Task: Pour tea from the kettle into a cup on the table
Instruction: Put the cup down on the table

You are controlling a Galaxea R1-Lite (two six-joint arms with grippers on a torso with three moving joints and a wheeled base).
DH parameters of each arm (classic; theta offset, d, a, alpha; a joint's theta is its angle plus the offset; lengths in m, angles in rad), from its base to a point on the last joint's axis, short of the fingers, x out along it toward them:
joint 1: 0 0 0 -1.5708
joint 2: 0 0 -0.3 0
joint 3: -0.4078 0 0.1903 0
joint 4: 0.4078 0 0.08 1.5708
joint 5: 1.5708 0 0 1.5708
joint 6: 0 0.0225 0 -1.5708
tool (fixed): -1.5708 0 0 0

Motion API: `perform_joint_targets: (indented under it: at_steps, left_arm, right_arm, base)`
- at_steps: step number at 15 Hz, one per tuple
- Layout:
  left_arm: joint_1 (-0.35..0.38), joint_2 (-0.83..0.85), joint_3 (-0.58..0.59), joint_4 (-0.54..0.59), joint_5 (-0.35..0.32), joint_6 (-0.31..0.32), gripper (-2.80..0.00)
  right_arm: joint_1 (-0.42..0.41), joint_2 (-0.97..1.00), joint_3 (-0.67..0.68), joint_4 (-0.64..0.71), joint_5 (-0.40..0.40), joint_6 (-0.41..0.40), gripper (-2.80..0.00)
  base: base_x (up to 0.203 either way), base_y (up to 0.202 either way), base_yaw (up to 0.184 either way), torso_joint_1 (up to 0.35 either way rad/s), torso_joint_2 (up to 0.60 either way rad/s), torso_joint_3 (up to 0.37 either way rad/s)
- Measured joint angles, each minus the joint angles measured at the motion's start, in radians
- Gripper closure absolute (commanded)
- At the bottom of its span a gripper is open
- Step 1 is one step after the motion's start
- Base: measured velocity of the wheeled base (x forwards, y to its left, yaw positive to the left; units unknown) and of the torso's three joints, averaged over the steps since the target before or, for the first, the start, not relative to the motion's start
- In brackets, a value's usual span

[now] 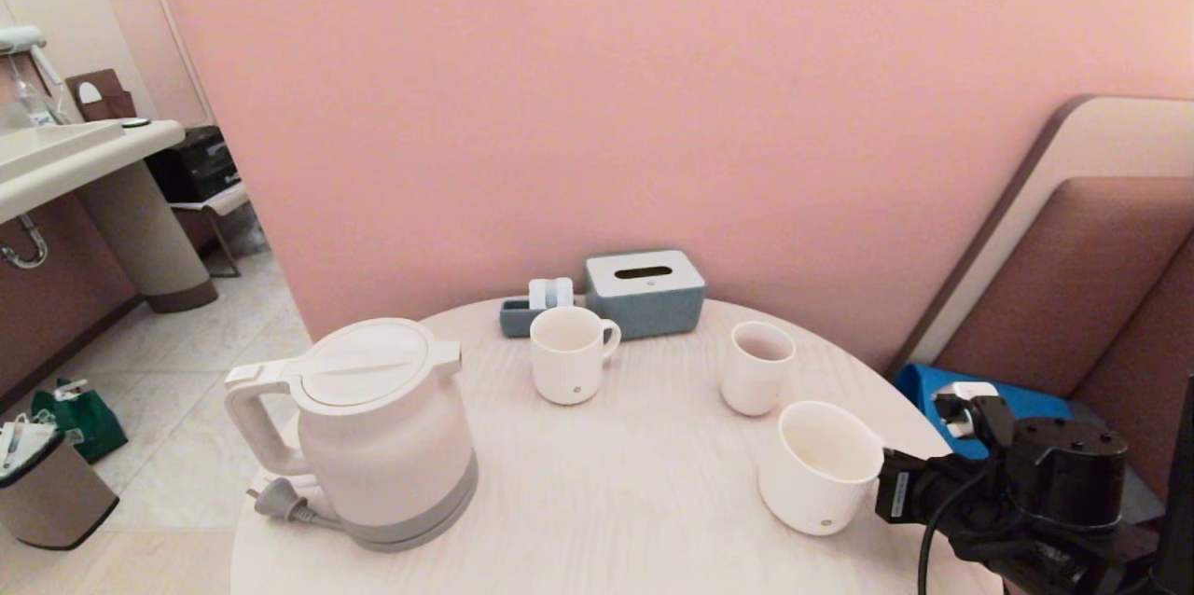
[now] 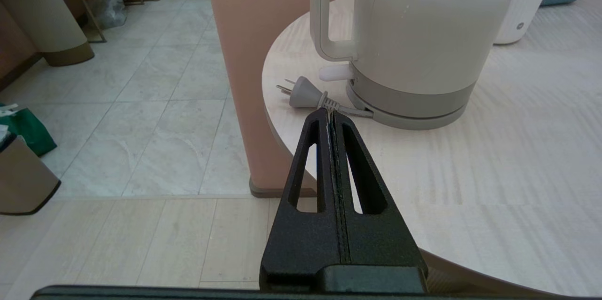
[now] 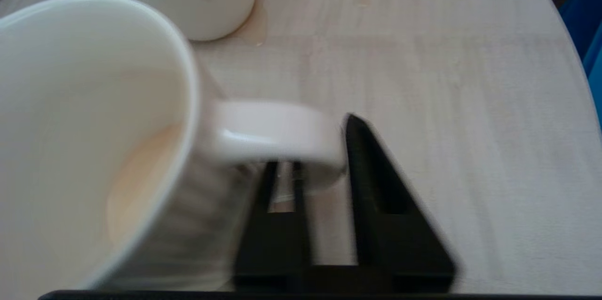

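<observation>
kettle [image 1: 382, 441]: stood upright on the table [image 1: 597, 492] at the robot's left, lid shut, loop handle turned toward the table edge; probably heavy if full, smooth rigid plastic; the handle looked the only sound hold
cup [image 1: 821, 464]: near the right edge, well apart from the kettle; stiff, breakable, glazed and likely slippery; a little tea [image 3: 136, 182] lay inside
right gripper [image 3: 320, 149]: fingers parted a little about the cup's handle, one either side; grip loose at best
left gripper [image 2: 331, 114]: fingers pressed together, empty, off the table's near edge

White kettle [image 1: 378, 432] with grey base band, white ribbed cup [image 1: 819, 467], pale wood-grain table [image 1: 606, 483]
</observation>
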Motion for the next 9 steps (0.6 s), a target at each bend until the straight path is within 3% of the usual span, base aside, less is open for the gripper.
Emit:
perform_joint_targets:
  at_steps: [9]
  left_arm:
    - [0.000, 0.000, 0.000, 0.000, 0.000, 0.000, 0.00]
  right_arm:
    - [-0.004, -0.037, 0.039, -0.001, -0.003, -0.010, -2.80]
  base:
    - [0.000, 0.000, 0.000, 0.000, 0.00, 0.000]
